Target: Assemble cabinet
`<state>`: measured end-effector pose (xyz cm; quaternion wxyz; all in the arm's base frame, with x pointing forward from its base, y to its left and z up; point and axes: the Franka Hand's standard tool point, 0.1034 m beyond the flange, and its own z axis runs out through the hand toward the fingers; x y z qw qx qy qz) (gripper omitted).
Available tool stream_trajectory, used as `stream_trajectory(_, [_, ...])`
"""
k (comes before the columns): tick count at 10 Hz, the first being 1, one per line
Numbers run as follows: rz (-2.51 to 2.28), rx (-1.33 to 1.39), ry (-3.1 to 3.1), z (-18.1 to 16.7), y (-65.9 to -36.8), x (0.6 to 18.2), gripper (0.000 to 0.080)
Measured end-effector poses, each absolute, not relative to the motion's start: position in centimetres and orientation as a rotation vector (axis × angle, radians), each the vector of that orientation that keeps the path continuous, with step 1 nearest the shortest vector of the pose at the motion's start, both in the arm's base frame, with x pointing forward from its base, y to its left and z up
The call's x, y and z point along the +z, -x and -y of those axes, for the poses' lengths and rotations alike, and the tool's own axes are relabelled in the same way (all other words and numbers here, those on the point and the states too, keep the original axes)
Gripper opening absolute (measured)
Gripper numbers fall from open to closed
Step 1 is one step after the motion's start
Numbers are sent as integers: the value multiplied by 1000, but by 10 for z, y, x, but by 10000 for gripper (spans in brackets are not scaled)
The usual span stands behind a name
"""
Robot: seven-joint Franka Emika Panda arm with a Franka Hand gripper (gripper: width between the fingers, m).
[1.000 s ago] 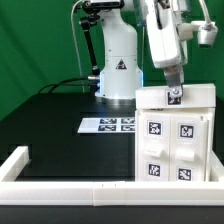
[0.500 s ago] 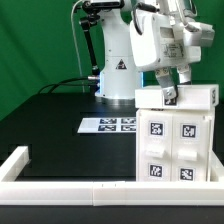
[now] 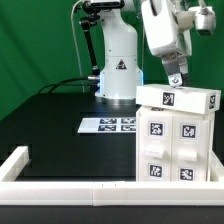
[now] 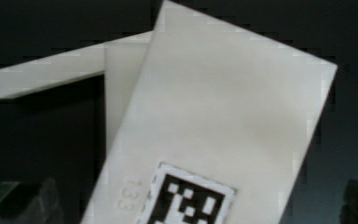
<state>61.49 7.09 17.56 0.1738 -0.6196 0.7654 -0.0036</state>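
The fingers (image 3: 177,79) hang spread apart, pinching nothing; in the wrist view they sit wide to either side of a white tagged panel. Straight below them the cabinet (image 3: 172,140) stands on the bench (image 3: 50,120), its top panel (image 3: 185,99) lying slightly askew just under the fingertips

You're looking at a white cabinet (image 4: 220,110) part that fills most of the frame, its broad flat face slanted across the picture against darkness. A black-and-white square tag (image 4: 190,198) sits on that face near one end, and a second white slab (image 4: 51,75) juts out from behind it. The end effector's fingers (image 4: 30,200) show only as dim grey shapes, spread wide on either side of the tag.
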Motion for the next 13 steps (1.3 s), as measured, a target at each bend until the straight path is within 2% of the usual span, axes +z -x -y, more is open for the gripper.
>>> stream_trajectory(4, [-2082,-19,1869,-72,-616,177,797])
stream_trajectory(8, [-1480,-141,2401,-70,-620,178,797])
stream_trajectory(13, [-1260,-183,2536,-70,-616,185,797])
